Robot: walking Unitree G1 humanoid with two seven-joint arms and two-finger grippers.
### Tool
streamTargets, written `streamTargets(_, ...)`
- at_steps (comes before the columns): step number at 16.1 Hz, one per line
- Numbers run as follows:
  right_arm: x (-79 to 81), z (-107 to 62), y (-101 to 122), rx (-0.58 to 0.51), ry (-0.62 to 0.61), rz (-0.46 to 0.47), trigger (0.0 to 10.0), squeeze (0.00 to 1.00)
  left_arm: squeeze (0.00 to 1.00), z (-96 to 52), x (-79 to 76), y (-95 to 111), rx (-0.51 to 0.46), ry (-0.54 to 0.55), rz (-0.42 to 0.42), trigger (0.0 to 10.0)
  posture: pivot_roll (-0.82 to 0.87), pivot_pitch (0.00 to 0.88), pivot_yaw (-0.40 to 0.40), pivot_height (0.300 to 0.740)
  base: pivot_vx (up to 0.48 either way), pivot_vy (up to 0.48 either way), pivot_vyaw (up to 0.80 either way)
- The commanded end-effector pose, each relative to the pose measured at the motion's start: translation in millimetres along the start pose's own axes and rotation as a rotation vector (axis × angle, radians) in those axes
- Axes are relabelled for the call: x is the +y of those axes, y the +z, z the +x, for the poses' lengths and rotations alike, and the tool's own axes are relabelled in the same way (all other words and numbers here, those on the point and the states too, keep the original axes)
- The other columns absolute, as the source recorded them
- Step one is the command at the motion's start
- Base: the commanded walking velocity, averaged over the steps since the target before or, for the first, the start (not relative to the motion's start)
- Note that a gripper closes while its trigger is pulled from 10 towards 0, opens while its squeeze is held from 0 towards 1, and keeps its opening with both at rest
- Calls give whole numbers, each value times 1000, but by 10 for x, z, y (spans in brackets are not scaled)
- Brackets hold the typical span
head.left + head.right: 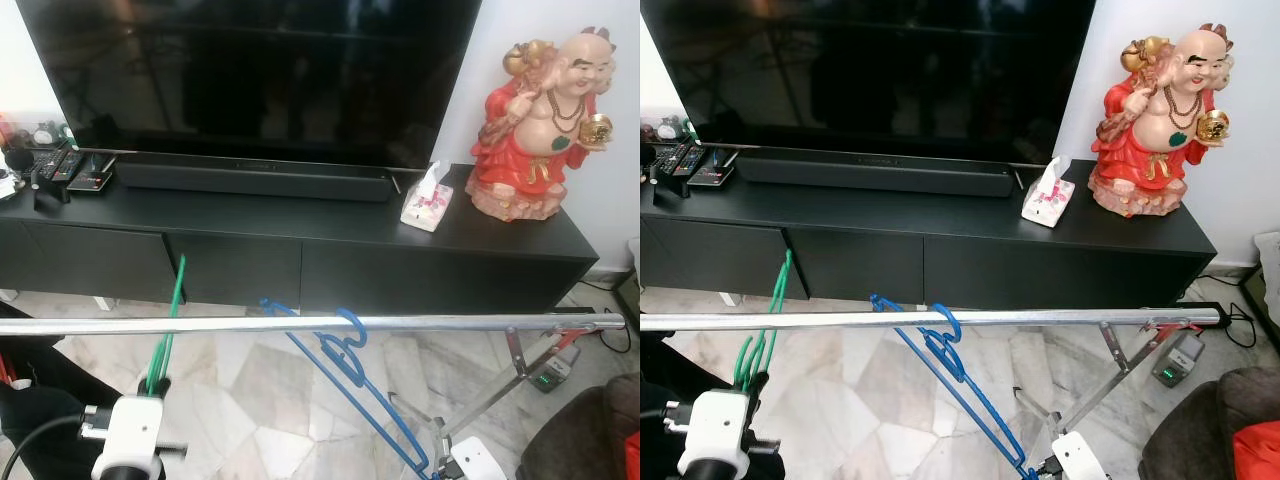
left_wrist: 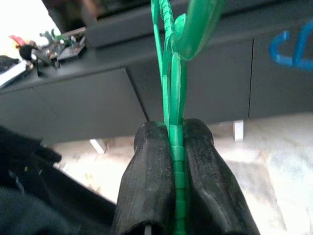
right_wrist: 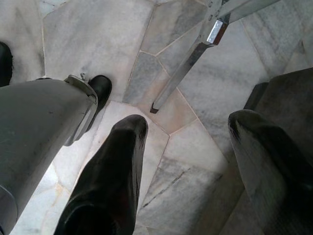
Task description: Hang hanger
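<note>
Here, two hangers are seen at one silver rail (image 1: 300, 324). One blue hanger (image 1: 345, 365) is hooked on the rail near its middle, hanging down toward the marble floor (image 3: 102, 39). One green hanger (image 2: 172, 98) is held upright on the left, pinched tight between the left gripper's (image 2: 176, 161) fingers, just near the rail. The right gripper (image 3: 190, 142) is spread wide over the floor, holding nothing.
</note>
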State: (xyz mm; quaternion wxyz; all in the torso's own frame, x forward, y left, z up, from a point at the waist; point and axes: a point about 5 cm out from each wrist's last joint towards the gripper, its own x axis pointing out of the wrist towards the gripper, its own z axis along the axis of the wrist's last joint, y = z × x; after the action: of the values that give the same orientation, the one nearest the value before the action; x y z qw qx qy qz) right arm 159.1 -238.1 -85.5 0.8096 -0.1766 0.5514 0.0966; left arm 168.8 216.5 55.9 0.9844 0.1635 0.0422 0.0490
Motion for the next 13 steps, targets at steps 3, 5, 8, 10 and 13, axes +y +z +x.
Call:
streamTargets(3,-47,-9,-5,0,-17,3,10000,0,0,15,-28,15,-6,-8,9,10000,43,0,-80,740,0,0,0)
streamTargets(5,-47,-9,-5,0,-18,2,10000,0,0,39,23,-13,8,24,8,10000,43,0,-80,740,0,0,0)
streamTargets(8,-50,-9,-4,0,-19,0,10000,0,0,137,107,-45,39,106,-38,10000,40,0,-84,740,0,0,0)
streamTargets(10,-54,-10,-4,-1,-21,1,10000,0,0,225,85,9,16,108,-65,10000,35,0,-84,740,0,0,0)
streamTargets(13,-55,-10,-5,-1,-23,2,10000,0,0,298,81,40,0,106,-70,10000,32,0,-84,740,0,0,0)
